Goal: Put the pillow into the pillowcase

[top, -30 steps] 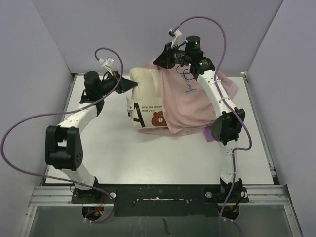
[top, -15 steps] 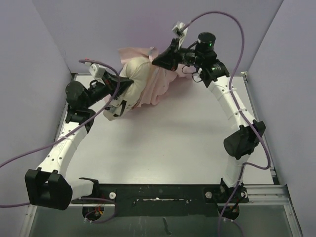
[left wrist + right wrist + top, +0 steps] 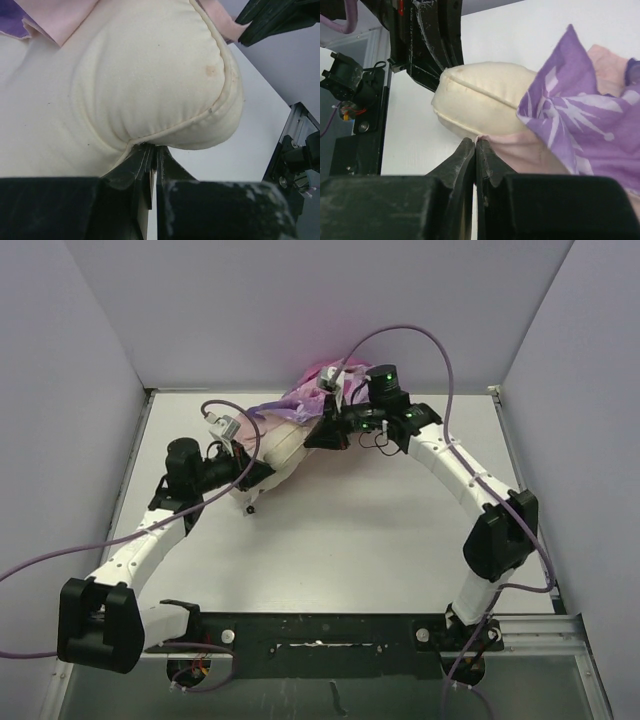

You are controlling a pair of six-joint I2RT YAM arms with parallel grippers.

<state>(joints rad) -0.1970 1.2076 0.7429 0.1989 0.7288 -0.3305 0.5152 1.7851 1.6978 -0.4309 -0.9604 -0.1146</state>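
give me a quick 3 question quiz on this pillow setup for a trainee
1. True or false: the pillow is fully inside the pillowcase.
2. What is the left gripper pinching? A) the pillow's seam B) the pillowcase C) nothing
3. Which side of the pillowcase does the right gripper hold, the purple or the pale pink?

Key: 1 false, a bare end of the pillow sticks out. 2 A. 3 pale pink.
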